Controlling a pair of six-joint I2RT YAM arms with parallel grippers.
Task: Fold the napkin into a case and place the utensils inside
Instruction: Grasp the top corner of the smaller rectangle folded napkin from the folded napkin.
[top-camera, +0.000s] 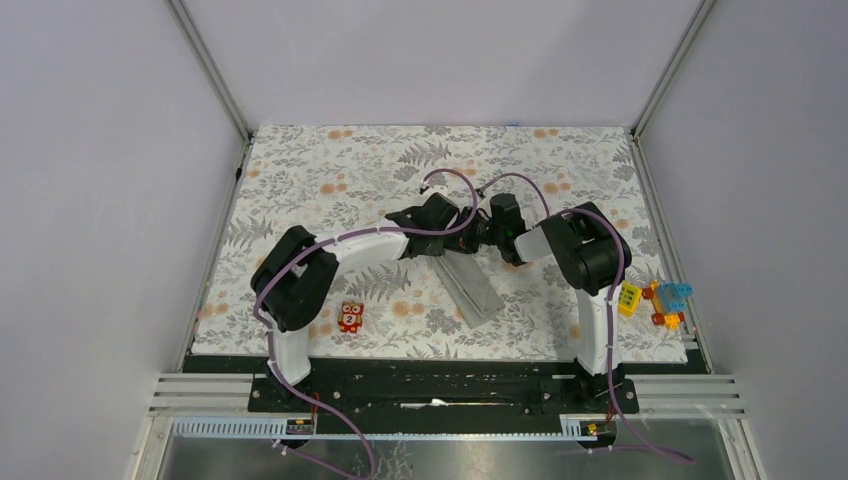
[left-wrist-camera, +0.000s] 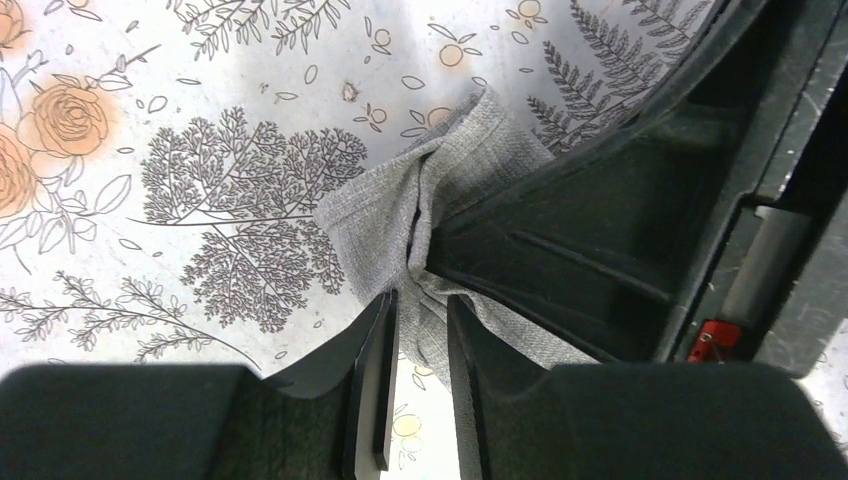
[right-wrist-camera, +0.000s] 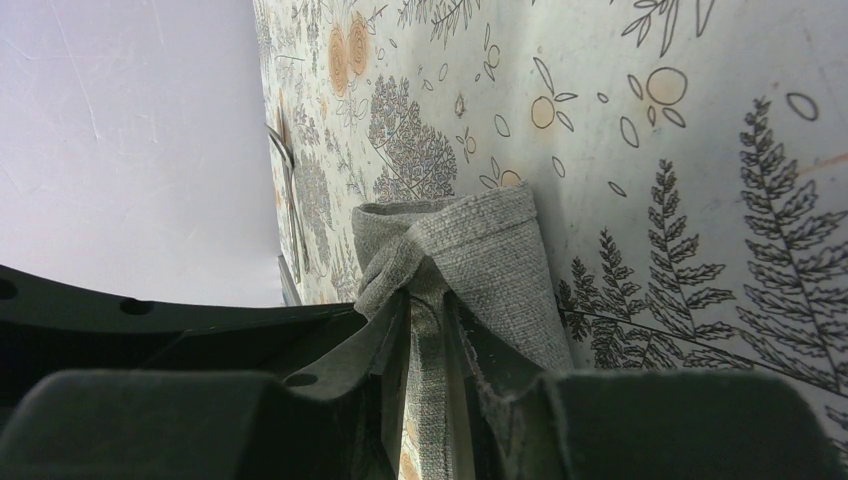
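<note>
The napkin (top-camera: 472, 288) is a narrow folded grey strip on the floral cover, with its far end lifted where both grippers meet. In the right wrist view my right gripper (right-wrist-camera: 428, 330) is part open at a raised fold of the napkin (right-wrist-camera: 480, 250). My left gripper (left-wrist-camera: 422, 340) is closing on the napkin (left-wrist-camera: 390, 215), its fingertips still apart, close against the right gripper's black body (left-wrist-camera: 600, 230). From above, the left gripper (top-camera: 468, 232) and the right gripper (top-camera: 490, 236) nearly touch. Thin silver pieces that look like the utensils (right-wrist-camera: 288, 210) lie beyond the cloth near the wall.
A small red toy figure (top-camera: 350, 317) stands near the front left of the cover. A yellow studded block (top-camera: 629, 298) and a coloured toy (top-camera: 668, 303) sit at the right edge. Purple cables (top-camera: 450, 180) loop above both wrists.
</note>
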